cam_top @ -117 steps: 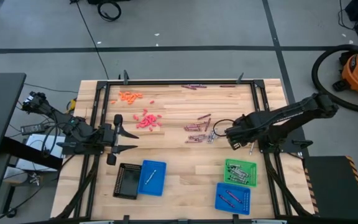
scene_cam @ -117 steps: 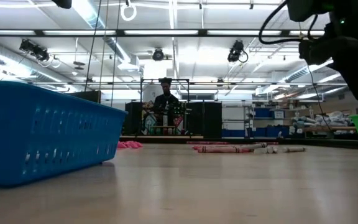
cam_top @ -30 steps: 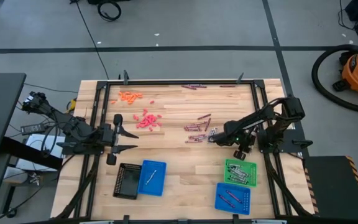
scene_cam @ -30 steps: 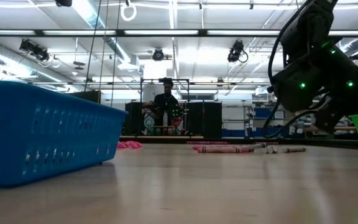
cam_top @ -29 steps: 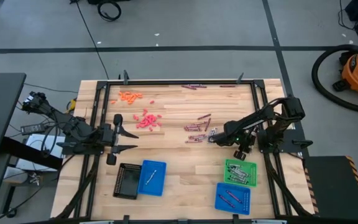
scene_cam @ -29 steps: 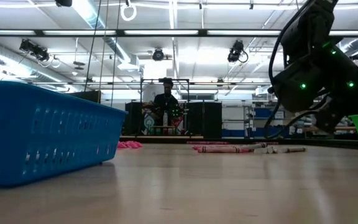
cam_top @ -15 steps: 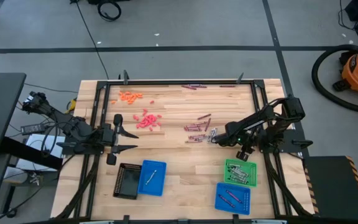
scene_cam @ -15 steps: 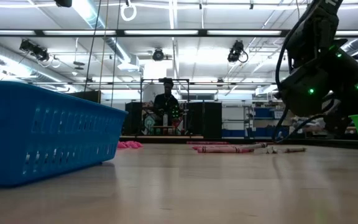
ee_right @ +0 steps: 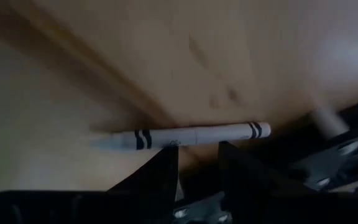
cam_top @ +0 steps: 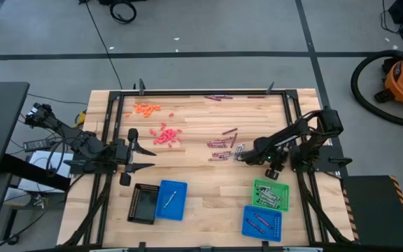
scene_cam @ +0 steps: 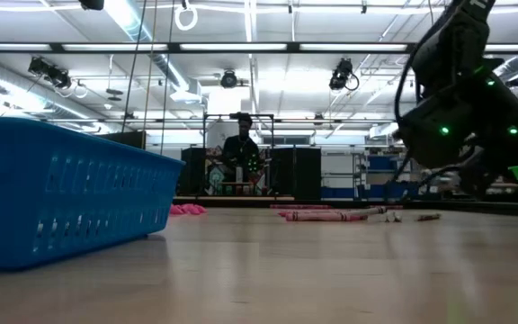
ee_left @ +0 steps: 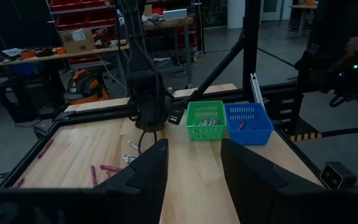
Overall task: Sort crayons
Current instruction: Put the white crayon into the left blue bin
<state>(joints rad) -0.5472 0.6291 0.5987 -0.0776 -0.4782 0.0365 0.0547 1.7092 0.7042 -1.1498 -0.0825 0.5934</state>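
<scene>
Crayons lie in loose groups on the wooden table: orange ones (cam_top: 145, 108) at the far left, red-pink ones (cam_top: 165, 134) beside them, purple and silver-grey ones (cam_top: 222, 145) in the middle. My right gripper (cam_top: 242, 155) slants down well to the right of that middle group. In the right wrist view its fingers (ee_right: 197, 165) stand open just below a silver-grey crayon (ee_right: 191, 135), which lies flat across the gap. My left gripper (cam_top: 147, 157) waits open and level at the table's left side, with nothing between its fingers (ee_left: 191, 168). My right gripper has its two fingertips (ee_right: 166, 163) right at the long side of the silver-grey crayon's middle (ee_right: 194, 142), coming slanted from above and the table's right, fingers across the crayon. The crayon lies flat on the table. Whether the fingertips touch it, I cannot tell.
A black tray (cam_top: 143, 203) and a blue tray (cam_top: 171, 199) stand near the front left. A green tray (cam_top: 270, 194) and a second blue tray (cam_top: 262, 222) with crayons stand at the front right. A few purple crayons (cam_top: 215, 98) lie along the far edge.
</scene>
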